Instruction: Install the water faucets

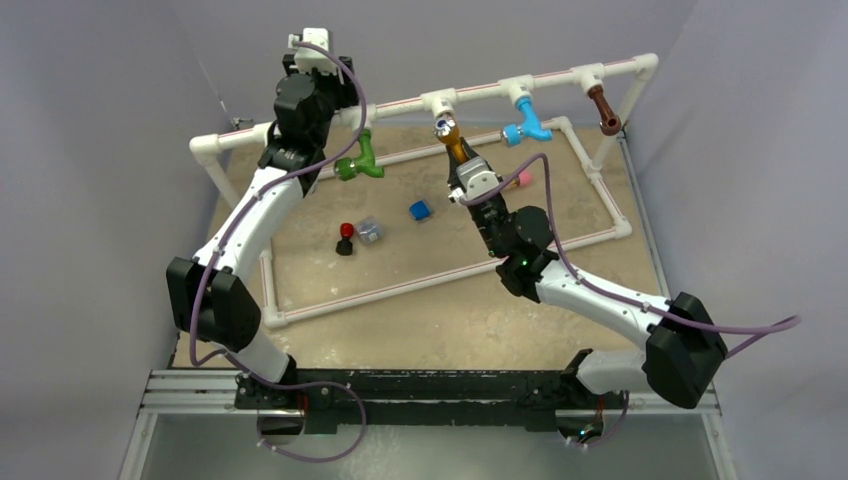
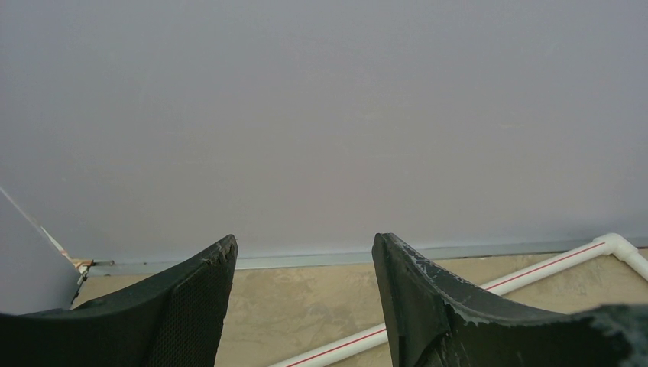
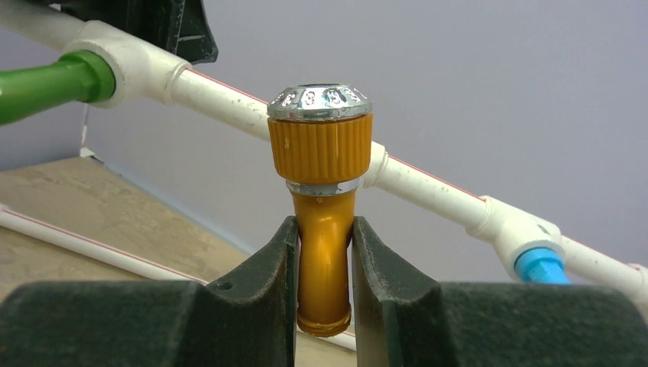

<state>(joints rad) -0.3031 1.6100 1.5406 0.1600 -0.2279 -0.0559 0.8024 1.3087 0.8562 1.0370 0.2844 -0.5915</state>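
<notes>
My right gripper [image 3: 324, 225] is shut on the stem of an orange water faucet [image 3: 321, 145]. The faucet stands upright, its ridged collar and silver cap in front of the raised white pipe rail [image 3: 229, 95]. From above, the orange faucet [image 1: 452, 138] sits just below the middle tee [image 1: 440, 100]. A green faucet [image 1: 358, 162], a blue one [image 1: 525, 128] and a brown one [image 1: 603, 108] hang from the rail. My left gripper [image 2: 304, 241] is open and empty, raised behind the rail's left part and facing the wall.
On the mat inside the low pipe frame [image 1: 440, 272] lie a red-and-black piece [image 1: 346, 238], a clear piece [image 1: 370, 230], a blue cap [image 1: 419, 210] and a pink cylinder [image 1: 522, 180] beside my right wrist. Grey walls close in on three sides.
</notes>
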